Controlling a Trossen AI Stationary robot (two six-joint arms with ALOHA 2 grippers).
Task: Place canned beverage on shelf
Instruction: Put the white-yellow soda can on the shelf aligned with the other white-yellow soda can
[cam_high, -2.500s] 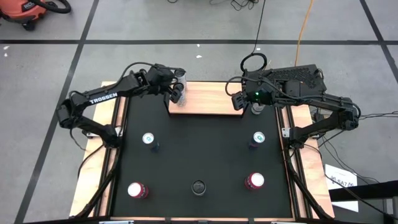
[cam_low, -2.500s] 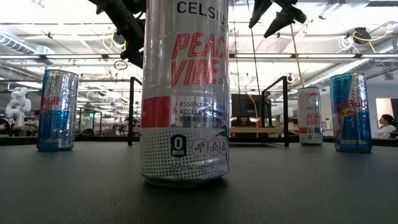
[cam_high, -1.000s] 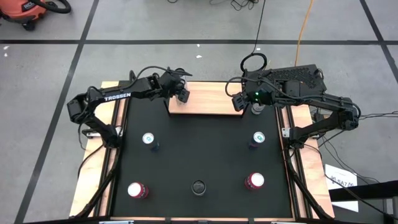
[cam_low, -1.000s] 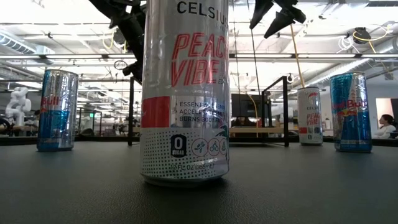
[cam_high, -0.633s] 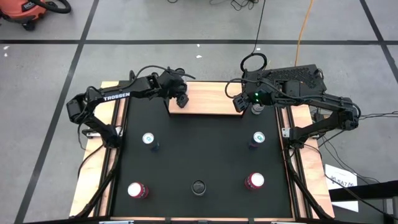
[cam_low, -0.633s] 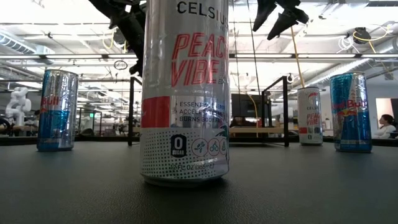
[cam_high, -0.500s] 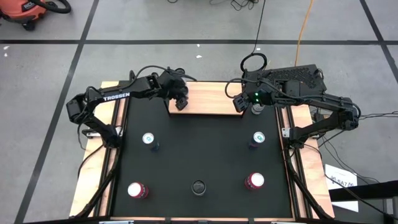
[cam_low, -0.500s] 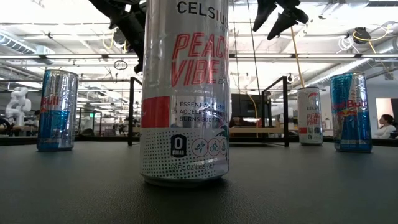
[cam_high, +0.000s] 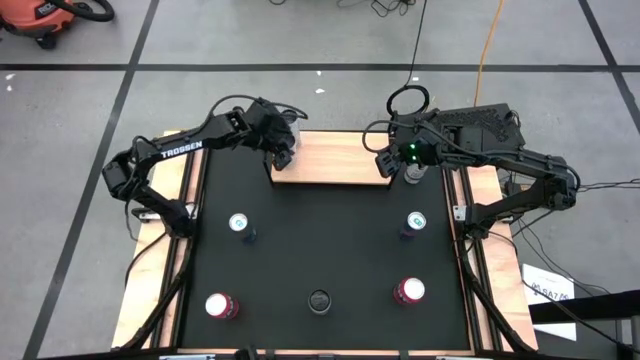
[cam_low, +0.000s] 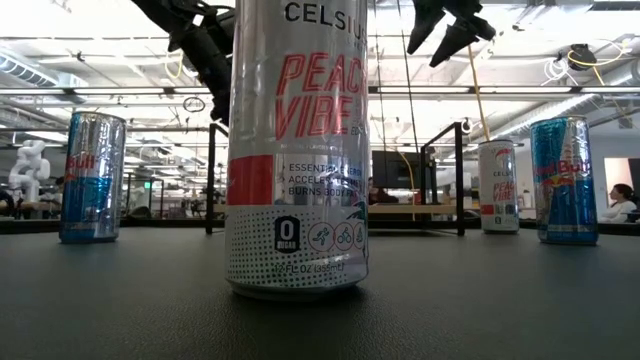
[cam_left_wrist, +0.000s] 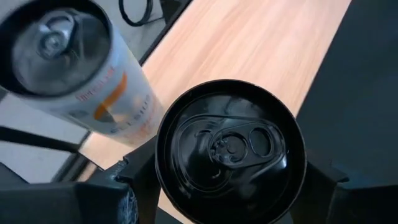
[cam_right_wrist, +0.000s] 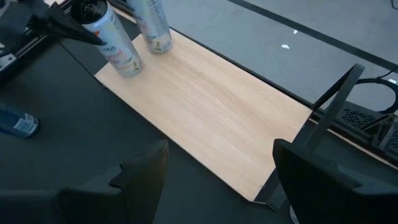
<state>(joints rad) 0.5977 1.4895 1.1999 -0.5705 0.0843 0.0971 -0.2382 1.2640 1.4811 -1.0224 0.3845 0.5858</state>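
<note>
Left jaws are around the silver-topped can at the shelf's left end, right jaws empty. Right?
Not quite. The left wrist view shows the left gripper's jaws around the black-topped can; the silver-topped can stands free beside it on the shelf. The rest holds: the right gripper is empty.

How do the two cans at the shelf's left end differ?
The black-lid can sits between the fingers of the left gripper; the silver-lid can stands free beside it. The black-lid can's top is black, the silver-lid can's is bare metal. Both stand upright on the shelf and have pale bodies.
</note>
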